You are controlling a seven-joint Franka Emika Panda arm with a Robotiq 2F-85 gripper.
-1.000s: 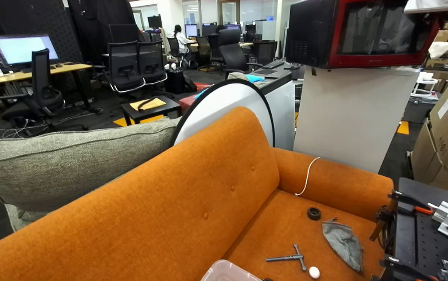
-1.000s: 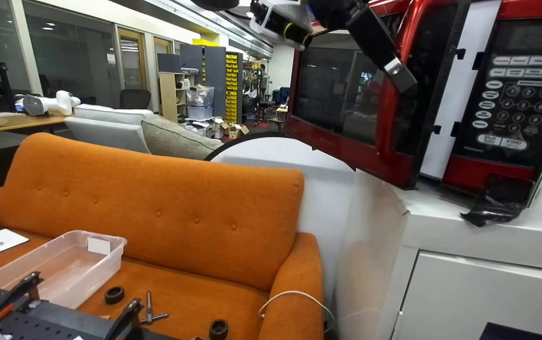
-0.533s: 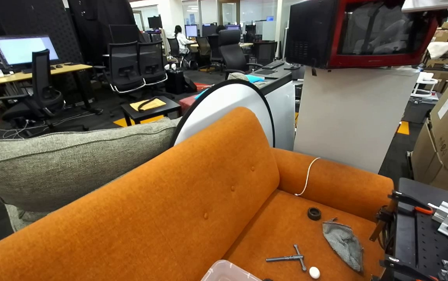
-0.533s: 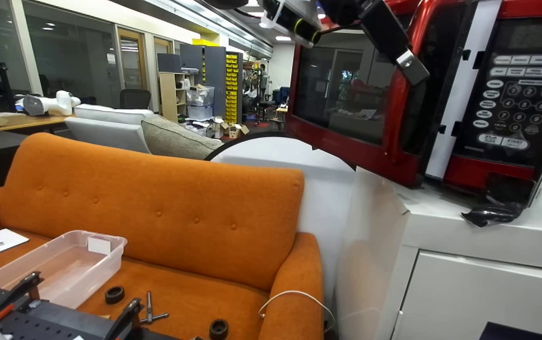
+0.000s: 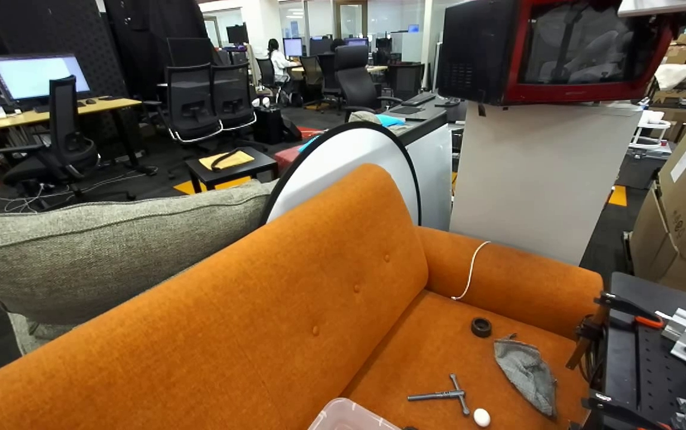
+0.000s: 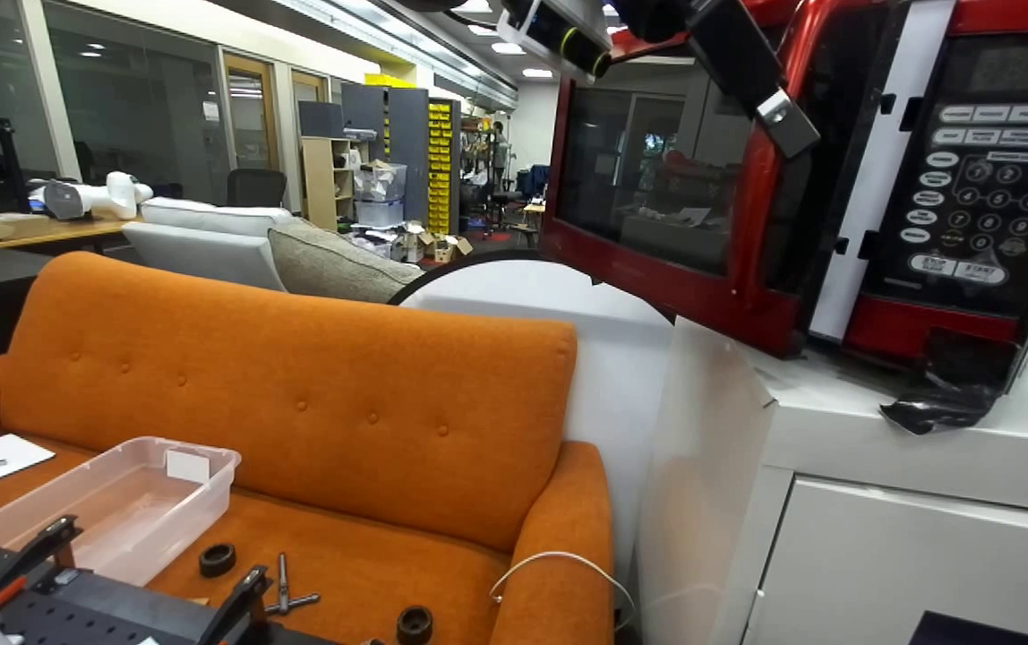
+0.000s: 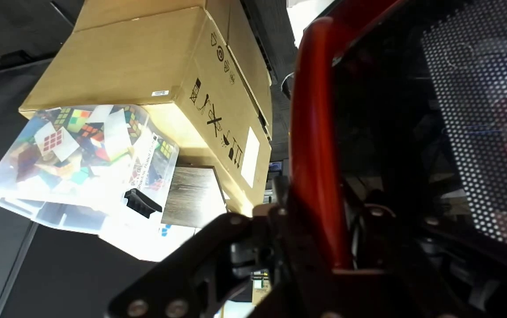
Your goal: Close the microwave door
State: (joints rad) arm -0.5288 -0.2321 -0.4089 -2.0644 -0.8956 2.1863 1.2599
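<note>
The red microwave sits on a white pedestal and shows in both exterior views. Its microwave door, red-framed with dark glass, is ajar. A white strip with black latches shows between door edge and control panel. The door also shows in an exterior view. The red vertical handle runs along the door's free side. My gripper is at the handle's upper part. In the wrist view the gripper has a finger on each side of the handle, closed around it.
The white pedestal carries loose black tape at its front edge. An orange sofa stands beside it. Cardboard boxes and a clear bin of cubes lie beyond the handle. A workbench with clamps is in front.
The gripper and handle have moved right together in an exterior view. The door edge has come slightly closer to the control panel, mostly in the first half second.
</note>
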